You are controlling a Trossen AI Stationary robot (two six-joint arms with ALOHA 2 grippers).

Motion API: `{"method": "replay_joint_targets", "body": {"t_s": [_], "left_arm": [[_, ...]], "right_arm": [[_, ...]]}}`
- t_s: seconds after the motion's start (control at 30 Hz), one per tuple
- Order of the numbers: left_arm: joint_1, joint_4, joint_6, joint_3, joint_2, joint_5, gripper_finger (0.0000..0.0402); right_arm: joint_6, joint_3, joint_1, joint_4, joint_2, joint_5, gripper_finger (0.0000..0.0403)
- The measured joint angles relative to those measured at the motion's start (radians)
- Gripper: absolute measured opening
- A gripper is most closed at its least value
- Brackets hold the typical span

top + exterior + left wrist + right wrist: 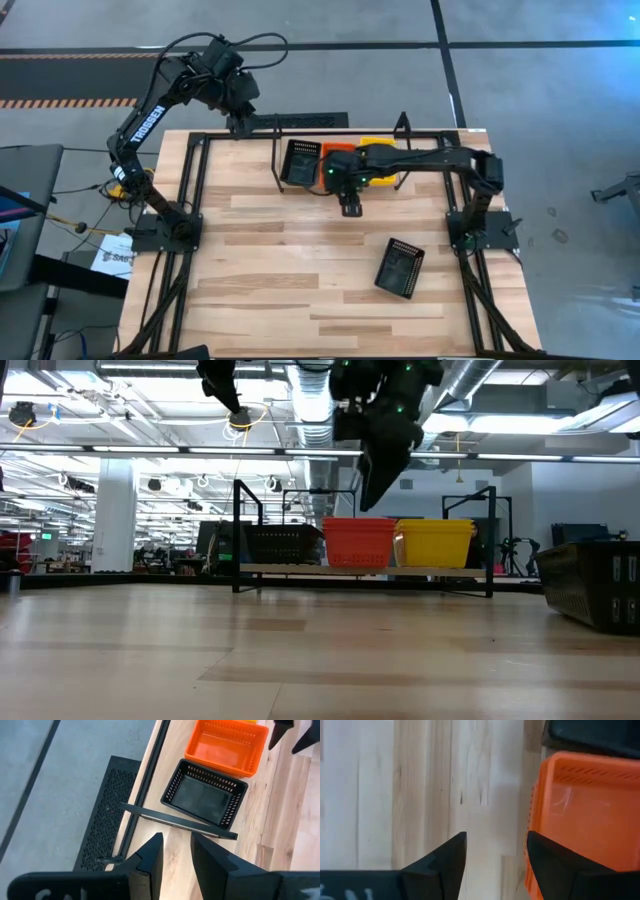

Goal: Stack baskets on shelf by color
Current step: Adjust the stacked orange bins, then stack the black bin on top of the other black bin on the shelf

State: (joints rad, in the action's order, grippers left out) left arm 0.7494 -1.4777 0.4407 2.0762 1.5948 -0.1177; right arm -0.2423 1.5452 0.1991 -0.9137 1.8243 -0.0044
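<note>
Pale wooden plank worktop (300, 290), edged by a larger black tube frame (195, 190). At its far side, low thin black metal-rod shelf (277, 160) with two upright end posts. On that shelf, side by side in a row: black plastic mesh basket (300, 162) at the left end, red-orange plastic mesh basket (358, 542) in the middle, yellow plastic mesh basket (436, 543) at the right end. From table height, orange and yellow touching or nearly so, both taller than the black one; whether stacked, cannot tell.

Well apart from the shelf, toward the near right of the worktop, a second black mesh basket (400, 267), turned at an angle to the planks, touched by nothing.

Right gripper (351, 203) reached in over the near edge of the shelf, raised above the worktop, jaws spread and empty. In its wrist view, bare wood between the dark fingers (445, 857), orange basket rim just beside one of them.

Left gripper (237, 122) parked high beyond the far left corner of the worktop, jaws parted, holding nothing; in its wrist view, fingers (150, 857) above the shelf's left end, black and orange baskets beyond.
</note>
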Motion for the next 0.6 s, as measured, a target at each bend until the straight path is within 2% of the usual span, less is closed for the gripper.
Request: {"method": "replay_joint_targets", "body": {"t_s": [0.33,0.6], "left_arm": [[0.0,0.001,0.006,0.0,0.0,0.001,0.0086],[0.0,0.003,0.007,0.0,0.0,0.001,0.0086]], "right_arm": [[-0.039,0.003,0.038,-0.012,0.041,0.025,0.022],[-0.07,0.118,0.01,-0.04,0.033,0.029,0.0219]]}}
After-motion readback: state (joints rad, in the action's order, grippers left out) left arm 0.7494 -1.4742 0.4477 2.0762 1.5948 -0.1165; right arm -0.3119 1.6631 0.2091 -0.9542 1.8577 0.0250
